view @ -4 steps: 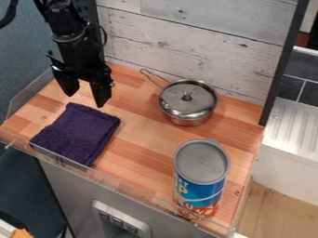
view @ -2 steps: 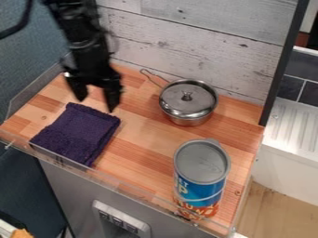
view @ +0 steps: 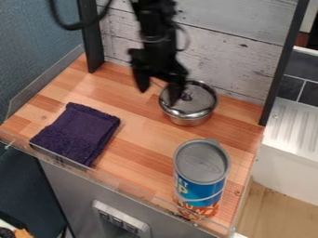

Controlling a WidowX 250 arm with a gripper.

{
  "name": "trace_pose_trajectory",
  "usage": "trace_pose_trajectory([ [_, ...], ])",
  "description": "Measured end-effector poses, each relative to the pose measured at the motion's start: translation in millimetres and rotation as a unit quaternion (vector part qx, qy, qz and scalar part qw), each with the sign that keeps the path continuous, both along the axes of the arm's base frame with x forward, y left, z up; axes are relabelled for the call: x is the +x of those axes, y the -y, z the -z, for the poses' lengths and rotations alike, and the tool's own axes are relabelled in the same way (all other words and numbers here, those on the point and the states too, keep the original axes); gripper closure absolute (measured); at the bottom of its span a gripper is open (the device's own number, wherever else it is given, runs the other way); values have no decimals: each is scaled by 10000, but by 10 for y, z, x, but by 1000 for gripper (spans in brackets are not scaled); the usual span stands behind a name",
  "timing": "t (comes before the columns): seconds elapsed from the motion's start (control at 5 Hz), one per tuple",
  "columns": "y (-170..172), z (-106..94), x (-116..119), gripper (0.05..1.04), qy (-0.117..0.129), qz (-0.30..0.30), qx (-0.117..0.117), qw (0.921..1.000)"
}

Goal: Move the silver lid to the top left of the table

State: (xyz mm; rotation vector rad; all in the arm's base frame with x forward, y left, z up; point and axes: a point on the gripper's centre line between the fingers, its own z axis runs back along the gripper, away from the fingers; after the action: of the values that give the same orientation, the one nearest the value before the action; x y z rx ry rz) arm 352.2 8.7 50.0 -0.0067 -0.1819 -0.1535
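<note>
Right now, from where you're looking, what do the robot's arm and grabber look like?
The robot arm is black and chunky, made of blocky joined parts. A thick black cable hangs in a loop near it, and a thinner one curves out beside the arm. The gripper is black too, with two fingers that narrow toward their tips. I can't make out any markings.

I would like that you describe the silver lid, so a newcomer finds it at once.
On the wooden tabletop, beside the whitewashed plank wall, stands a saucepan. The lid is its round, shiny cover with a central knob; the grey top of the can has none.
</note>
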Motion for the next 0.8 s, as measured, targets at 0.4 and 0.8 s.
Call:
trace_pose_trajectory([
  [0.4,186,117,304,87,-24,-81,-21,10000],
  [0.8,146,192,278,435,-182,-87,129,9997],
])
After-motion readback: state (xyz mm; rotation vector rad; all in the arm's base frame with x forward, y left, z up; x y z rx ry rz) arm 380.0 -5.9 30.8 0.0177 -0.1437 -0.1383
